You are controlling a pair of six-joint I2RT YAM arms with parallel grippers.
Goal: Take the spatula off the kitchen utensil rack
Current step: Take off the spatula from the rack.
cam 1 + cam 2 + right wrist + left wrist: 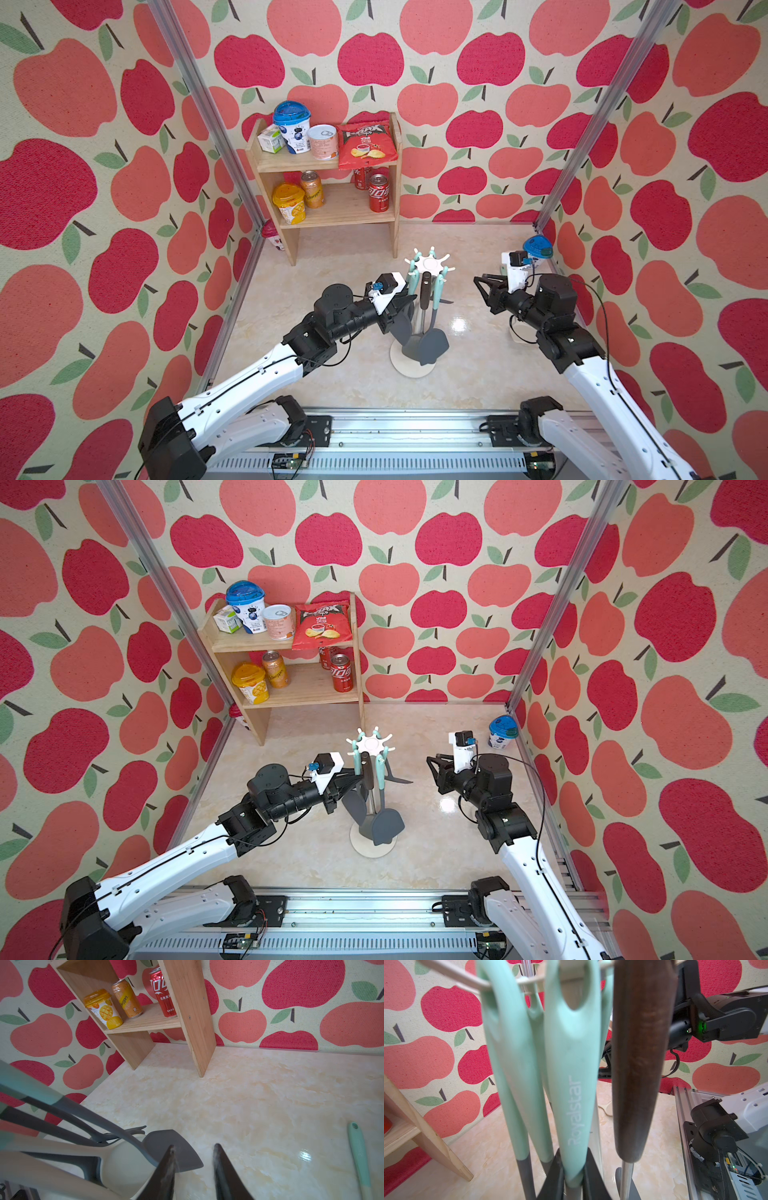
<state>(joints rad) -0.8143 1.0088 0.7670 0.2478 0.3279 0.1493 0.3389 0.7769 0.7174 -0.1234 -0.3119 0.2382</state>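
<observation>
Left wrist view: left gripper (574,1159) clenched on the spatula (571,1084) by its mint handle.
Where: it hangs on the kitchen utensil rack (429,262), between both arms.
Crowding: second mint handle (512,1068) and dark wooden handle (641,1064) just beside it.
Other arm: right gripper (193,1167) jaws apart, empty, near rack.

"Royalstar" on mint utensil handle (574,1109); "Schweppes" on orange can (127,999).

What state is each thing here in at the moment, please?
Rack, upright, utensils hanging from it.
Spatula, hanging on its hook, handle gripped.
Left gripper, shut on the spatula's handle.
Right gripper, open, empty.
Blue-lidded cup, upright, lid on.
Orange can, upright.
</observation>
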